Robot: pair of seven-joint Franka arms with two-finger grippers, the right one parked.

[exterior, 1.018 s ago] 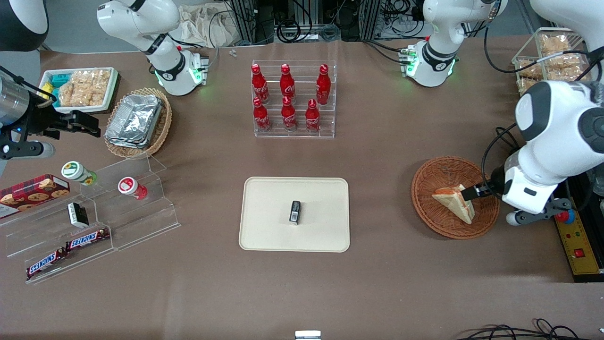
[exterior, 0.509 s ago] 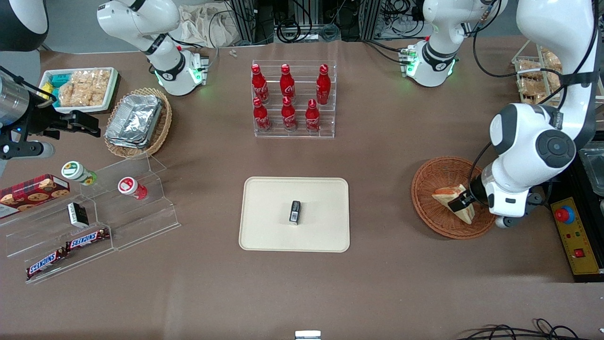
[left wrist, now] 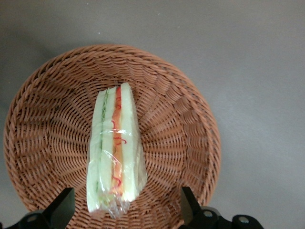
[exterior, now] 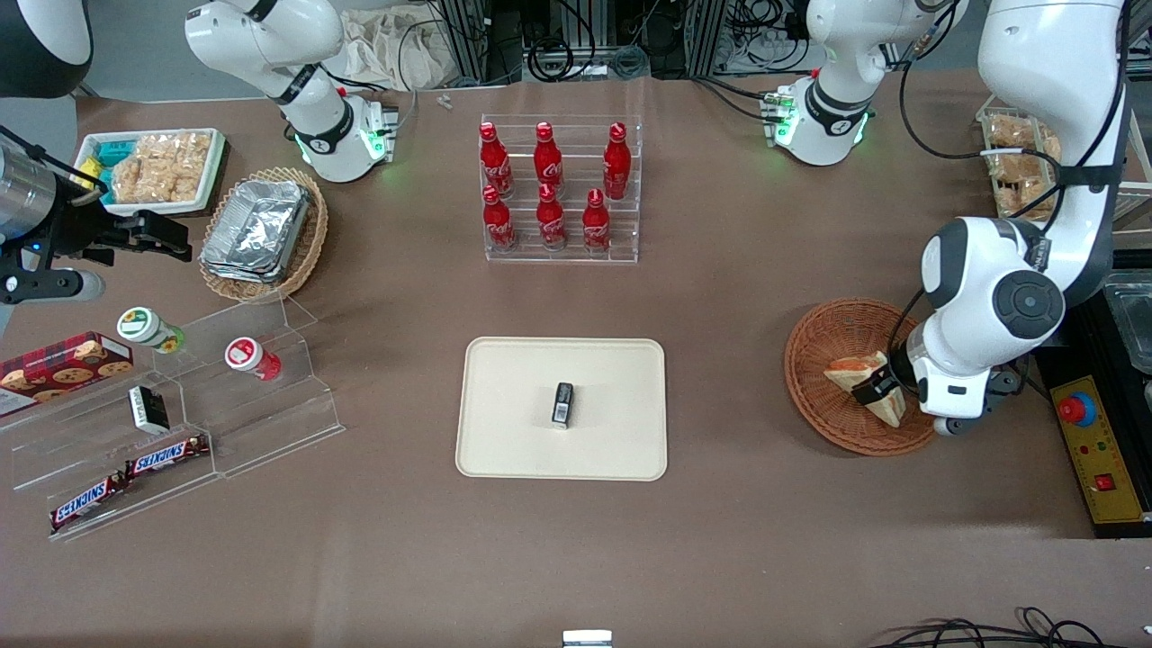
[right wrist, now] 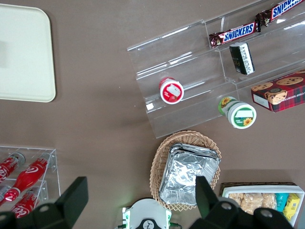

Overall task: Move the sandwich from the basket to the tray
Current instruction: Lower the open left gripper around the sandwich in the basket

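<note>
1. Sandwich (left wrist: 116, 150): triangular wedge of pale white bread in clear film, standing on edge. The cut face shows green filling strips beside a red-orange line.
2. Location: the sandwich (exterior: 866, 379) lies in the reddish-brown wicker basket (exterior: 821, 360), toward the working arm's end of the table and well apart from the cream tray (exterior: 513, 432).
3. Tray holds one small dark packet (exterior: 562, 404) near its middle.
4. Gripper (exterior: 875, 390): directly over the sandwich, above the basket. In the wrist view the gripper (left wrist: 125, 207) has its fingers spread wide, one dark fingertip (left wrist: 63, 207) on each side of the wedge's lower end, with wicker visible between each tip and the wrapper. Released, not touching the sandwich.
5. Change versus 1.0 s ago: the gripper then was higher above the basket, already pointing mostly down. It has since come down toward the wedge, turning only a little, and the arm's elbow joint has drawn in closer above the basket.
6. Change versus 0.5 s ago: only slight, with the wrist a little nearer the basket's centre.
7. Sandwich, basket, tray and packet are unmoved across all three front frames.
</note>
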